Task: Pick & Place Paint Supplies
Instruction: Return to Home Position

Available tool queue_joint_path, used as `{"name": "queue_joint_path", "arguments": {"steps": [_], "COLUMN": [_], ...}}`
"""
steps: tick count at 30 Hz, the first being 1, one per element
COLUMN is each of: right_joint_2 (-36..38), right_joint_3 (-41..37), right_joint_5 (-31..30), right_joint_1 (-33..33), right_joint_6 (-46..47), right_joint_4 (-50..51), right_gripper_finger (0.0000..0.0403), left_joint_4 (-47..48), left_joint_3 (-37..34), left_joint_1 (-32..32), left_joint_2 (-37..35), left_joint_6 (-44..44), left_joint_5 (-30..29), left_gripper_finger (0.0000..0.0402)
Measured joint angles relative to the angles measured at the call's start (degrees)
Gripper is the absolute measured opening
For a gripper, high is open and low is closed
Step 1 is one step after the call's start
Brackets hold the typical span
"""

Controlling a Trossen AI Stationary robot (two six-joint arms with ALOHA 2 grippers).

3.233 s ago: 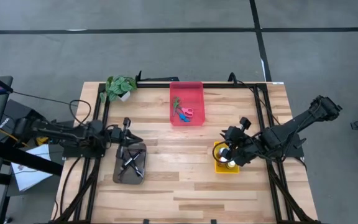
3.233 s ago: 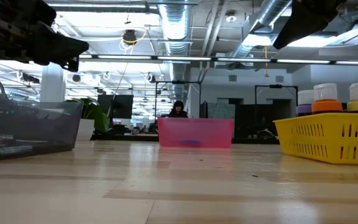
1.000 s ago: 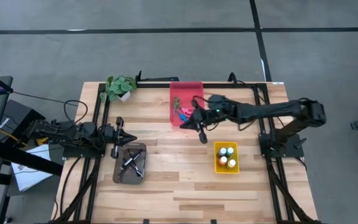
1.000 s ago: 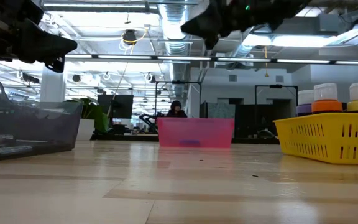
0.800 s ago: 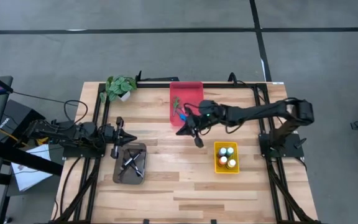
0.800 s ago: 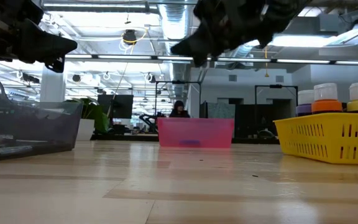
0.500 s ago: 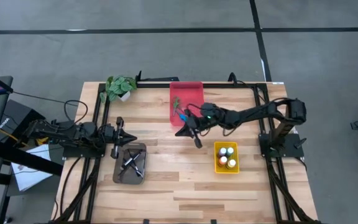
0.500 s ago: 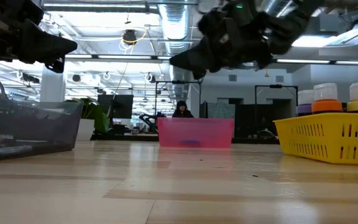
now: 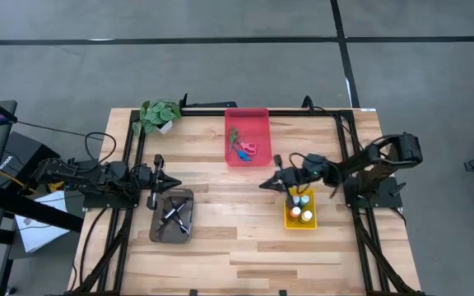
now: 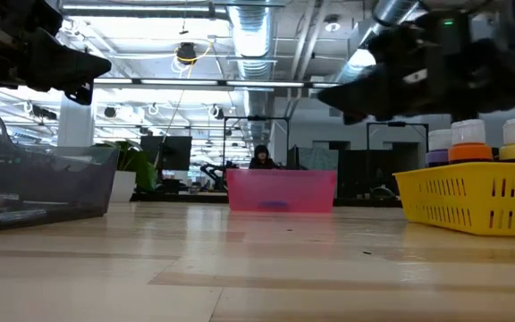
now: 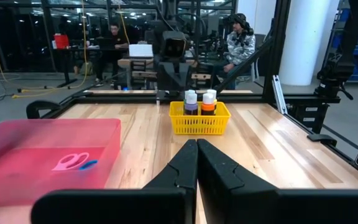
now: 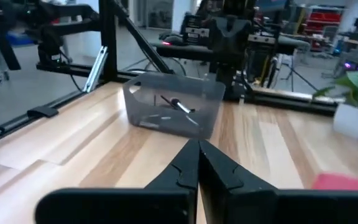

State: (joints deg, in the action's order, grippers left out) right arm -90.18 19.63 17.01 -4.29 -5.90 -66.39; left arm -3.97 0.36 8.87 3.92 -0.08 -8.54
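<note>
Across the desk (image 9: 245,255) seen from above, every supply is sitting sorted by kind. The brushes (image 9: 174,215) are lying in the grey tray (image 9: 155,233) near the left edge, the scissors (image 9: 243,150) in the red tray (image 9: 257,119) at the far edge, and the paint bottles (image 9: 300,207) in the yellow basket (image 9: 286,224) toward the right edge. The left claw (image 9: 173,182) is hovering closed and empty beside the grey tray. The right claw (image 9: 267,183), likewise pinched on nothing, is hanging beside the basket toward the desk's middle. At desk level, both are riding high, clear of the trays. Each wrist view is showing fingers (image 11: 176,177) pressed together, probably ready for rest.
</note>
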Motion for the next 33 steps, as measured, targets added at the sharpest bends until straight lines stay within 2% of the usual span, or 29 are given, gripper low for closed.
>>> {"name": "queue_joint_path", "arguments": {"steps": [6, 13, 18, 24, 33], "right_joint_2": [4.4, 7.9, 9.1, 10.9, 15.5], "right_joint_3": [-7.4, -14.7, -19.1, -19.3, -19.3], "right_joint_5": [-11.9, -20.3, -22.5, -23.5, -22.9], "right_joint_1": [4.3, 7.6, 9.4, 10.6, 9.7], "right_joint_6": [4.3, 6.7, 7.9, 7.6, 6.7], "right_joint_4": [-5.8, -10.5, -13.9, -14.4, -7.9], "right_gripper_finger": [0.0000, 0.0000, 0.0000, 0.0000, 0.0000], "left_joint_4": [0.0, 0.0, 0.0, 0.0, -0.1], "left_joint_3": [0.0, 0.0, 0.0, 0.0, 0.0], "left_joint_1": [0.0, 0.0, 0.0, 0.0, 0.0], "left_joint_2": [0.0, 0.0, 0.0, 0.0, 0.0], "left_joint_6": [0.0, 0.0, 0.0, 0.0, 0.0], "left_joint_5": [0.0, 0.0, 0.0, 0.0, 0.0], "left_gripper_finger": [0.0001, 0.0001, 0.0001, 0.0001, 0.0001]}}
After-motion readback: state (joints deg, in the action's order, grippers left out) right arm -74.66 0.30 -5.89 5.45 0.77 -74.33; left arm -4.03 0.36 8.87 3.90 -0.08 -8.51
